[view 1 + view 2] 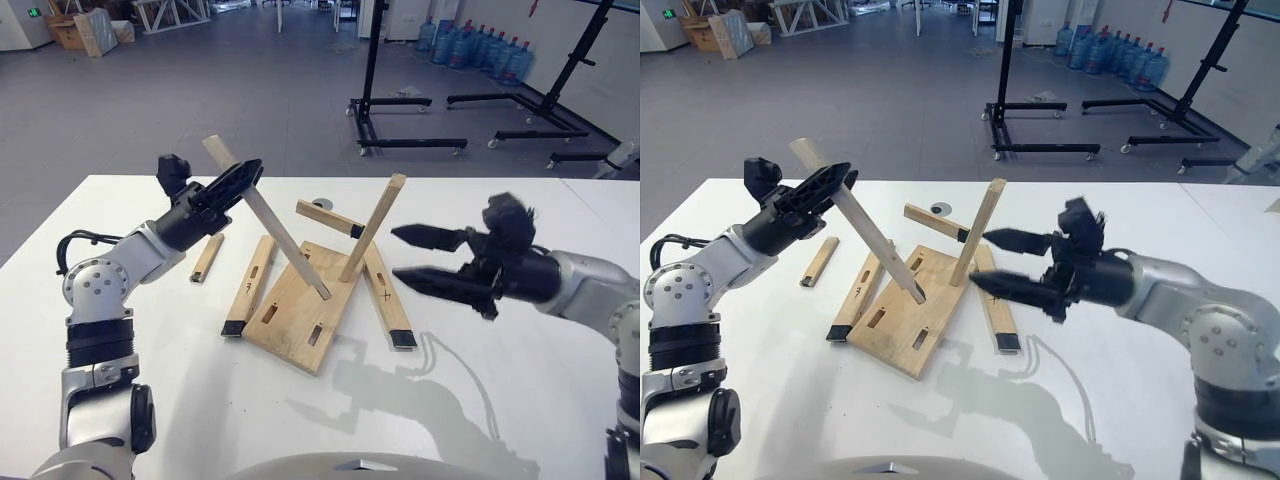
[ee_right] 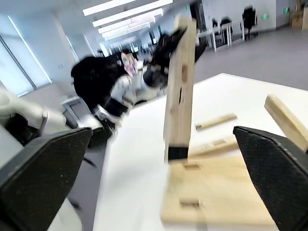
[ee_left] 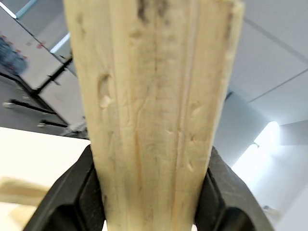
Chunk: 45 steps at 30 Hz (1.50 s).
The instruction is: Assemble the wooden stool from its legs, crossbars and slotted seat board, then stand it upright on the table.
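The slotted seat board (image 1: 300, 305) lies flat mid-table. My left gripper (image 1: 238, 182) is shut on a long leg (image 1: 270, 225) that slants down to the board; in the left wrist view that leg (image 3: 149, 106) sits between the dark fingers (image 3: 72, 192). A second leg (image 1: 372, 228) stands tilted in the board. My right gripper (image 1: 412, 257) hangs open just right of it, level with its middle; the right wrist view shows this leg (image 2: 179, 86) between the spread fingers (image 2: 274, 168). Two black-tipped legs (image 1: 250, 283) (image 1: 388, 300) lie beside the board, one on each side.
A crossbar (image 1: 330, 218) lies behind the board and a short one (image 1: 207, 257) to its left. The white table (image 1: 520, 400) has free room at the front and right. Black wheeled stands (image 1: 410, 140) and water bottles (image 1: 480, 45) are on the floor beyond.
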### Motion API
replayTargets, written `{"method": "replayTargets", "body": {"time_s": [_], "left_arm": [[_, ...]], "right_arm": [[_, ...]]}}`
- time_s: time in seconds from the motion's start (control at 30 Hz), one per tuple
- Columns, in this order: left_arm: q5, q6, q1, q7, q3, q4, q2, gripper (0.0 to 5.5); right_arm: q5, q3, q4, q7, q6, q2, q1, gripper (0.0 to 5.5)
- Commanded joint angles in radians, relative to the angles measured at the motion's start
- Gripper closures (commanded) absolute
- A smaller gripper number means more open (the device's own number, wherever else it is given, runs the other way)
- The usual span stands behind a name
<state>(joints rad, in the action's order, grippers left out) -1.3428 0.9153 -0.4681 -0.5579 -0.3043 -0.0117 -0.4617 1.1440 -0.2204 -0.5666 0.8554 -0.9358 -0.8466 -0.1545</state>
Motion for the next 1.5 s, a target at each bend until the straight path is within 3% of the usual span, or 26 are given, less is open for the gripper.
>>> {"method": "replayTargets", "body": {"time_s": [0.03, 0.1, 0.27, 0.43, 0.57, 0.73, 1.07, 1.3, 1.5], "left_arm": [[0.232, -0.163, 0.013, -0.041, 0.018, 0.142, -0.072, 3.48], [0.329, -0.226, 0.018, -0.047, 0.024, 0.205, -0.101, 3.48], [0.503, -0.330, 0.035, -0.117, 0.061, 0.268, -0.173, 3.48], [0.446, -0.216, 0.001, -0.196, 0.068, 0.206, -0.212, 3.48], [0.454, -0.262, -0.036, -0.162, 0.028, 0.167, -0.161, 3.48], [0.436, -0.305, -0.061, -0.175, 0.000, 0.146, -0.113, 3.48], [0.445, -0.325, -0.032, -0.134, -0.018, 0.174, -0.067, 3.48], [0.459, -0.334, -0.023, -0.120, -0.012, 0.179, -0.047, 3.48], [0.454, -0.331, -0.010, -0.112, -0.008, 0.184, -0.041, 3.48]], "right_arm": [[-0.348, 0.243, -0.149, 0.121, 0.196, -0.107, 0.138, 0.10], [-0.509, 0.360, -0.130, 0.104, 0.276, -0.097, 0.137, 0.10], [-0.711, 0.524, -0.092, -0.059, 0.322, 0.091, -0.021, 0.10], [-0.934, 0.716, 0.057, -0.183, 0.393, 0.317, -0.205, 0.10], [-1.108, 0.867, 0.188, -0.178, 0.480, 0.381, -0.277, 0.10], [-1.293, 0.988, 0.314, -0.126, 0.549, 0.378, -0.328, 0.10], [-1.414, 1.029, 0.383, -0.029, 0.604, 0.378, -0.324, 0.10], [-1.478, 0.998, 0.395, 0.087, 0.709, 0.160, -0.246, 0.10], [-1.489, 0.969, 0.391, 0.145, 0.772, 0.046, -0.180, 0.10]]}}
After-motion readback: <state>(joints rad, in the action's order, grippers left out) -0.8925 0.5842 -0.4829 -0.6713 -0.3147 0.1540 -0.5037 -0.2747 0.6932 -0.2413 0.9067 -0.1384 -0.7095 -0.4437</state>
